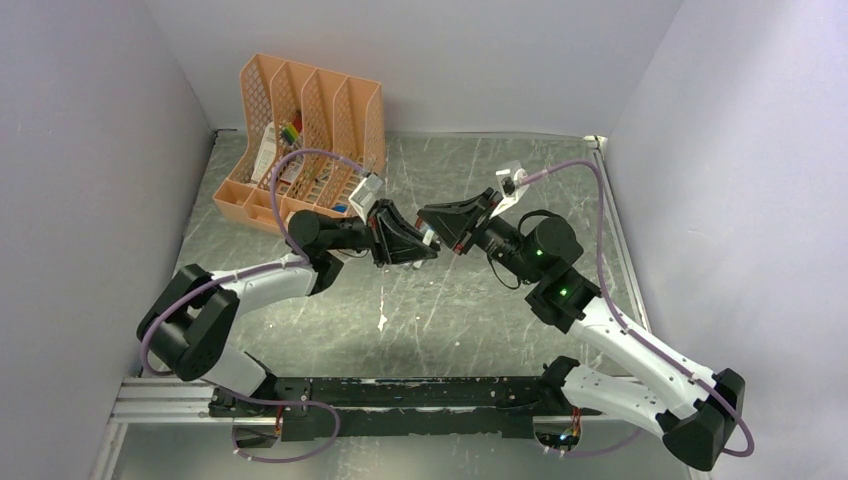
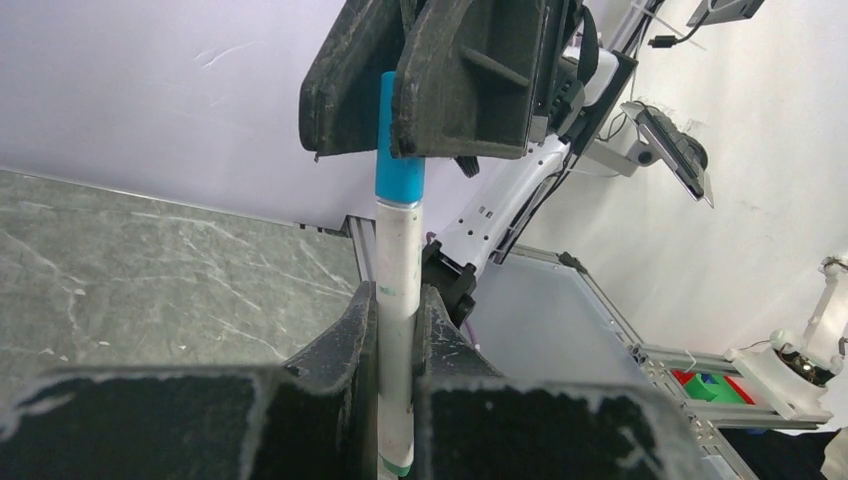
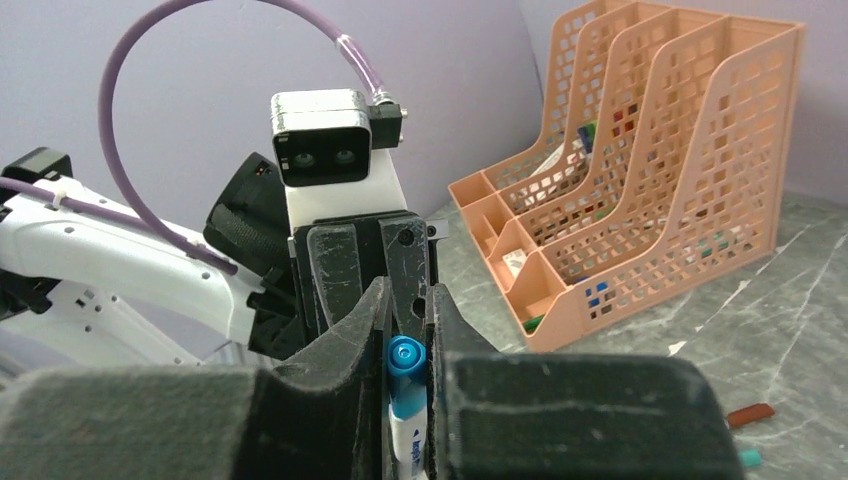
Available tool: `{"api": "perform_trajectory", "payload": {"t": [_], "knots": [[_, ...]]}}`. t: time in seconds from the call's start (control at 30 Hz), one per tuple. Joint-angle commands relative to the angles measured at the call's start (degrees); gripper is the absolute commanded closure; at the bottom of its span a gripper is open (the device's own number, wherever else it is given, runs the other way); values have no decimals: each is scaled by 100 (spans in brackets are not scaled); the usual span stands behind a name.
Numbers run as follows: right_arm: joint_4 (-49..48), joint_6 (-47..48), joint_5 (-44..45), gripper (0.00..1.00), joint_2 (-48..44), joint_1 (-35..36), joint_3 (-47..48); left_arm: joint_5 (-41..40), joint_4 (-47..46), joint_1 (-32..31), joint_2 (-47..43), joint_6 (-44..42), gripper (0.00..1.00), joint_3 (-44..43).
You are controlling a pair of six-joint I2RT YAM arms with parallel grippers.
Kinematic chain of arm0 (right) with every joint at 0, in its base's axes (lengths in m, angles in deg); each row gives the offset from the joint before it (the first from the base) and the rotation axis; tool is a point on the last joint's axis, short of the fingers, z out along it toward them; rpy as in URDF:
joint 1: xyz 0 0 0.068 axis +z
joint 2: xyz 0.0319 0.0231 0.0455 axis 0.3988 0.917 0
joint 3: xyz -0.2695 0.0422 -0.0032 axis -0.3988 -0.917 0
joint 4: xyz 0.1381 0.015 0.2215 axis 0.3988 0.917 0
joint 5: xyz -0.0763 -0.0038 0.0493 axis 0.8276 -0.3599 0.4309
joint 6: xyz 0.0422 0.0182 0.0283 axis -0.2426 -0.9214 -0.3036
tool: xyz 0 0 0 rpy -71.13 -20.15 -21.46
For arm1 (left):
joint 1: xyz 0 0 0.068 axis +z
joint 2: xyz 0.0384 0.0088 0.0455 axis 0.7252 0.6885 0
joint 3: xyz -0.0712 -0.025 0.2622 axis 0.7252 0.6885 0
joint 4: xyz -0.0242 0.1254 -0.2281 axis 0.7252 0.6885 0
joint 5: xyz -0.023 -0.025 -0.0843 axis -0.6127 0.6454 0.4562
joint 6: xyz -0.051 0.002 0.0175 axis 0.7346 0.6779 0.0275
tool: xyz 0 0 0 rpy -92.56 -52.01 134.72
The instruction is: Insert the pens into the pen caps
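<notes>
Plastic of this sort is judged light, rigid and rather slippery. The pen (image 2: 398, 260) is therefore best taken across the middle of its white barrel, where a flat pinch can be had. The teal cap (image 2: 400, 180) is best taken across its short sides, clear of the open mouth. Both are held in just that way. The left tool (image 2: 397, 305) is clamped on the barrel in the lower centre of the left wrist view, and the right tool (image 2: 400, 150) is closed on the cap just above it, at the top centre. Cap and barrel are met end to end in a straight line, in the air above the counter (image 1: 500, 300), near the middle of the top view. Whether the cap is fully seated cannot be told. Little force should be needed, and a skewed push is judged likelier to make the barrel slide in the grip than to break anything.

The counter is seen as a grey, marbled sheet, hard and scuffed. An orange file organiser (image 1: 300, 130) is stood at the upper left of the top view, near the back wall. A dark red cap (image 3: 750, 413) and a second teal cap (image 3: 748, 458) are seen lying at the lower right of the right wrist view. The counter is enclosed by pale walls on three sides.
</notes>
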Motion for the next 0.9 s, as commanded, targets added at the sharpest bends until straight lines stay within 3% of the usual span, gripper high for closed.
{"api": "perform_trajectory", "payload": {"t": [0.0, 0.27, 0.53, 0.87], "knots": [[166, -30, -505, 100, 71, 56, -245, -328, -557, 159, 201, 497, 93, -622], [72, -273, -1155, 100, 234, 55, -562, -117, -191, 497, 282, 489, 93, -1436], [84, -388, -1473, 100, 490, 68, -784, 195, -860, 515, 825, 1249, 93, -2137], [301, -379, -1553, 100, 591, 151, -1016, 199, -210, 532, 826, 829, 93, -2593]]}}
